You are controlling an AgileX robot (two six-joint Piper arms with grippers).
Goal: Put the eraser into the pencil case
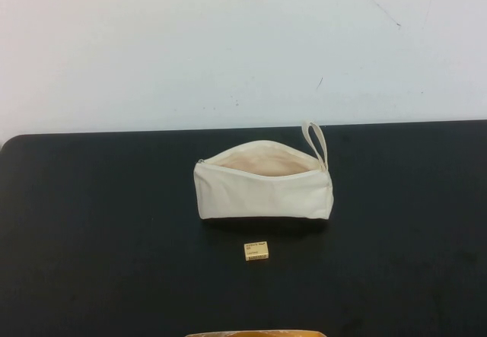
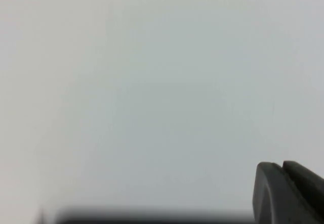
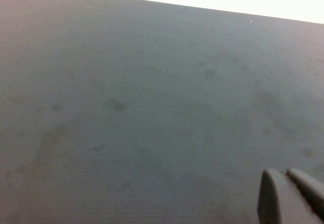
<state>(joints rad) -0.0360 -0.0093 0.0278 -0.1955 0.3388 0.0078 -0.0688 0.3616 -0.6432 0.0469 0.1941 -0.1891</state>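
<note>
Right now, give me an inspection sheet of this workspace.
Surface: black mat, faintly smudged in the right wrist view.
Job's things: eraser lies on the mat, just in front of the pencil case, apart from it; the case is unzipped, mouth open, wrist loop at its right end.
Clutter: an orange-brown object at the near edge, partly in view.
Grippers: left gripper faces the pale wall; right gripper hangs over bare mat; neither appears in the high view.
Cables: nothing seen.
Surroundings: white wall with marks.

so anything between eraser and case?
Nothing: high view shows bare black mat between eraser and case. Left gripper and right gripper show only in wrist views, away.
</note>
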